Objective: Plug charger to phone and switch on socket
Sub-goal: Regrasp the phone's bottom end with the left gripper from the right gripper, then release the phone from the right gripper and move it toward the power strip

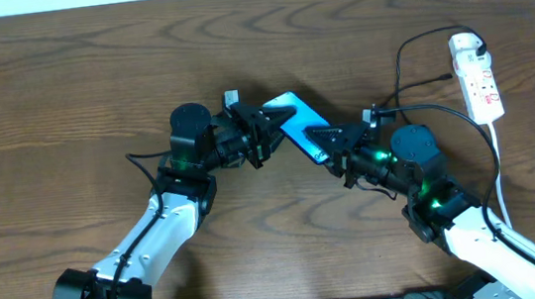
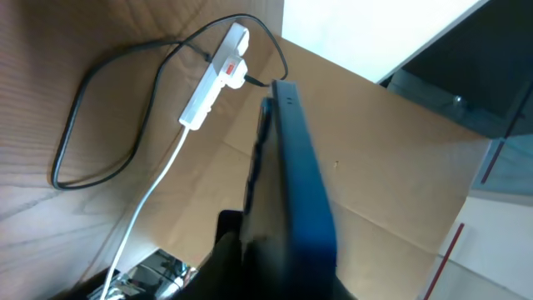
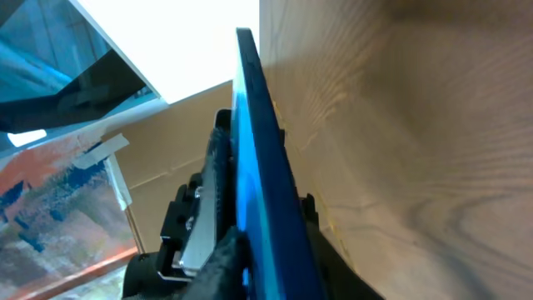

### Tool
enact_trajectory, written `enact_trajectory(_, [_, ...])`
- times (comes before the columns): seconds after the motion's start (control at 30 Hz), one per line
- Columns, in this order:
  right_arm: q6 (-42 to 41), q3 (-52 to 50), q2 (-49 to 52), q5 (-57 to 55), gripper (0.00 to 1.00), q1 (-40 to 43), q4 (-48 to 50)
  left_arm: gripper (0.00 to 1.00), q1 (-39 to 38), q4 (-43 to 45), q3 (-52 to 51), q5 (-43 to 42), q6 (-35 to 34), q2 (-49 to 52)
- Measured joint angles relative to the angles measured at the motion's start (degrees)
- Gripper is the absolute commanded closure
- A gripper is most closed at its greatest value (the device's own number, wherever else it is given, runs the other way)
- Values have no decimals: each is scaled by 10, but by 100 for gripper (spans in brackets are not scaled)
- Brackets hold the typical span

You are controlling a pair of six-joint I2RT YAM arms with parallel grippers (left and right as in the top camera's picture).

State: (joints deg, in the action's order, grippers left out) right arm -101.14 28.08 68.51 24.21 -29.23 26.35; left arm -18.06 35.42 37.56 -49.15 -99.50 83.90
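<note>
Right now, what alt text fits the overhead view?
Two robot arms hold a slim phone with a bright blue screen between them, the left gripper and the right gripper at opposite ends, over a brown wooden table. A narrow white power strip lies at the far right, a thin black cable looping from it.

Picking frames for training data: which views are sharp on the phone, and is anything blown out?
Overhead: evenly lit, phone and socket crisp. Left wrist: phone soft, too near the lens; socket behind it clearer; upper background blown out white. Right wrist: phone edge blurred, white overexposed patch above, table grain clearer.
</note>
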Motion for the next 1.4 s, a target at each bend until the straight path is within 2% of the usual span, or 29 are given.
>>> enact_trajectory(0.43, [0,0,0,-2,62,0,-2,93,0,-2,-1,2,10,0])
enact_trajectory(0.5, [0,0,0,-2,57,0,-4,92,0,0,-1,4,21,0])
enact_trajectory(0.63, [26,0,0,-9,46,0,-4,92,0,-1,-1,43,90,0])
enact_trajectory(0.77, [153,0,0,-50,34,0,-7,93,0,-46,-1,106,190,0])
enact_trajectory(0.87, [325,-5,3,-68,14,-6,-23,92,0,-112,3,154,215,-1])
enact_trajectory(0.9, [385,-8,4,-73,10,-7,-29,92,3,-134,5,174,221,-2])
enact_trajectory(1.0, [576,-7,2,-102,5,-6,-35,92,16,-210,3,212,250,0])
enact_trajectory(1.1, [703,-5,0,-161,4,-6,-70,92,20,-258,-1,228,263,3])
enact_trajectory(1.23, [783,-4,0,-287,2,-6,-120,93,20,-299,-1,214,265,3])
enact_trajectory(1.4, [806,23,0,-376,2,-5,-209,92,20,-304,-1,153,265,3])
